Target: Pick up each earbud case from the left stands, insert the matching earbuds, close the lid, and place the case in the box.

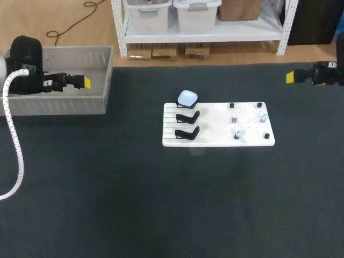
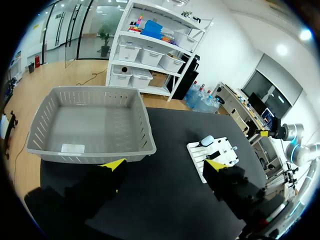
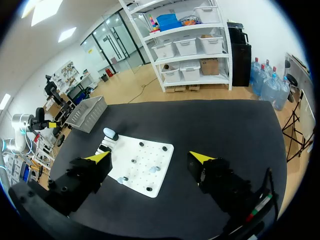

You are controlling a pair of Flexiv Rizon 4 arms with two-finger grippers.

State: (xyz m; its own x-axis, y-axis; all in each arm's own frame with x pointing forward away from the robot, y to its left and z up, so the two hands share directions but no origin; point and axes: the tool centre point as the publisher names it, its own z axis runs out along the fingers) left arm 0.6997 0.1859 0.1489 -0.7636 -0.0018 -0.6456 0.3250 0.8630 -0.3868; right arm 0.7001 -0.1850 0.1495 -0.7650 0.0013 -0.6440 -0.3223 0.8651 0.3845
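The dark table fills most of the head view. At its upper left stands the grey slatted box, where finished cases are to go. It sits on the left arm's side, presumably so that arm can drop things in without crossing the work.

The white board lies flat near the middle of the frame, within reach of both arms. It has stands on its left half and earbuds on its right.

The left gripper hangs over the box at the upper left, its fingers spread wide with nothing between them. The right gripper sits at the upper right edge, well apart from the board, equally wide open and holding nothing. Both seem parked away from the work, and nothing appears to block the way down to the board. A white hose loops down the left edge from the left arm, far from the board.

The earbud case, pale and rounded, rests on the topmost stand at the board's upper left corner, propped up for an easy grasp. I cannot tell whether its lid is up. The two black stands below it carry nothing. The small earbuds sit among black pegs on the right half.
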